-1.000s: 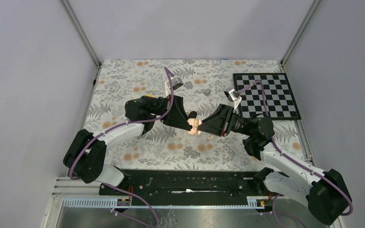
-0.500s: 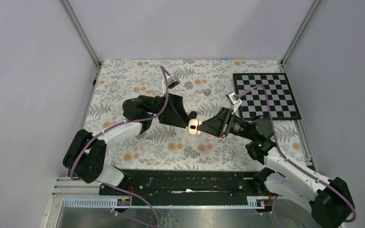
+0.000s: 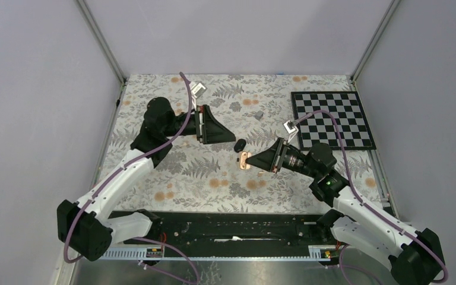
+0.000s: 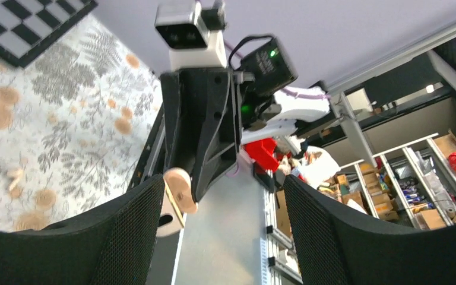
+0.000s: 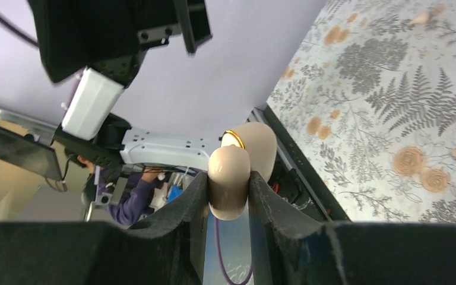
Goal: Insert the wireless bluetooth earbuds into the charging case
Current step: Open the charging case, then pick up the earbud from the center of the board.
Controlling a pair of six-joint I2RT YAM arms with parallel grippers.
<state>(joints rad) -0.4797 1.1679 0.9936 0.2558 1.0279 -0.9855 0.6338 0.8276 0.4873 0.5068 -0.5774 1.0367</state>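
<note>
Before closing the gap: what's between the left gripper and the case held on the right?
Top view: a black oval pod lies on the floral cloth between the open left gripper and the charging case in the right gripper; nothing else.

Soft, even light falls from above in the top view. The table (image 3: 225, 184) shows only faint, diffuse shadows under the arms, and the pale walls carry no glare. Both wrist views bend strongly toward their edges. In the left wrist view the left fingers (image 4: 124, 237) sit dark and shaded close to the lens, and a small light (image 4: 430, 88) glows in the dim background. In the right wrist view the right fingers (image 5: 178, 219) go dark and soft toward the bottom edge. The charging case (image 5: 228, 178) between them is brightly lit, with a glint on its gold rim.
</note>
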